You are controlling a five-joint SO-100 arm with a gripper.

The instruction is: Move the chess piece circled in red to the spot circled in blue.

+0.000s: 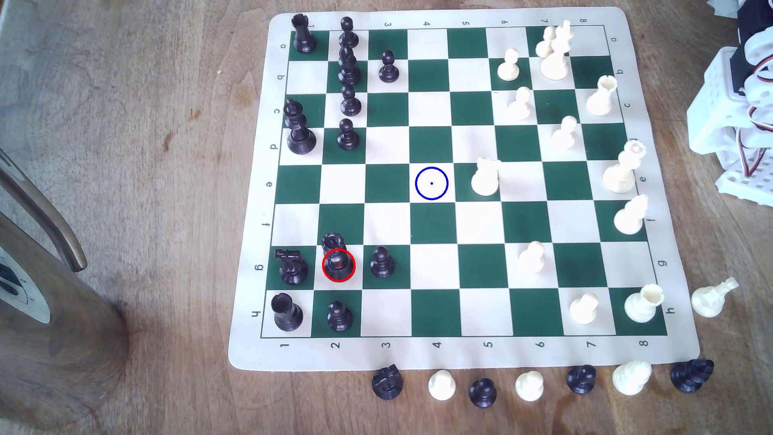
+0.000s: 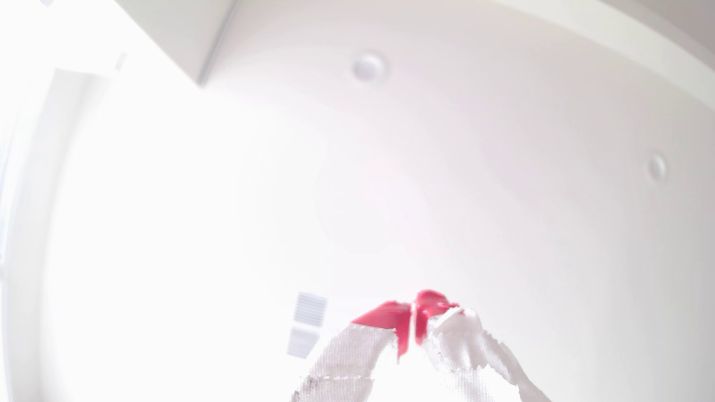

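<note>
Exterior view: a tall black plastic chess piece with a notched coronet top (image 1: 336, 257) is seen upright on the red-ringed cream square in row g, between a black knight (image 1: 289, 265) and a black pawn (image 1: 381, 262), well apart from the blue-ringed cream square (image 1: 431, 183) near the middle of the green-and-cream roll-up board (image 1: 460, 353) laid on the wooden counter (image 1: 167, 209). Wrist view: the white gripper with red-tipped jaws (image 2: 413, 321) is shown against a bright ceiling, tips pressed together on nothing.
</note>
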